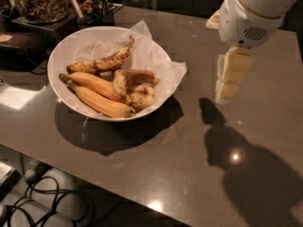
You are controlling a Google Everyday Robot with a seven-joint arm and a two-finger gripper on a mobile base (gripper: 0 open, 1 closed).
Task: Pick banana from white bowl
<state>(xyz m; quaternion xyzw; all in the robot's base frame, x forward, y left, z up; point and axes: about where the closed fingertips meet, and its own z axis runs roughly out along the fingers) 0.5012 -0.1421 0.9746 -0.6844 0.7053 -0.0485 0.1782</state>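
The white bowl [64,56], lined with crinkled white paper, sits at the left of the brown table. Several bananas lie in it: two yellow ones [100,102] at the front, a spotted one [104,61] at the back, and brown bruised pieces [135,86] in the middle. My gripper [226,91] hangs from the white arm at the upper right, above the table and well to the right of the bowl, pointing down. It holds nothing that I can see.
Glass containers of snacks [40,1] stand on a dark stand behind the bowl at the top left. The table's front edge runs across the lower left, with cables [42,202] on the floor below it.
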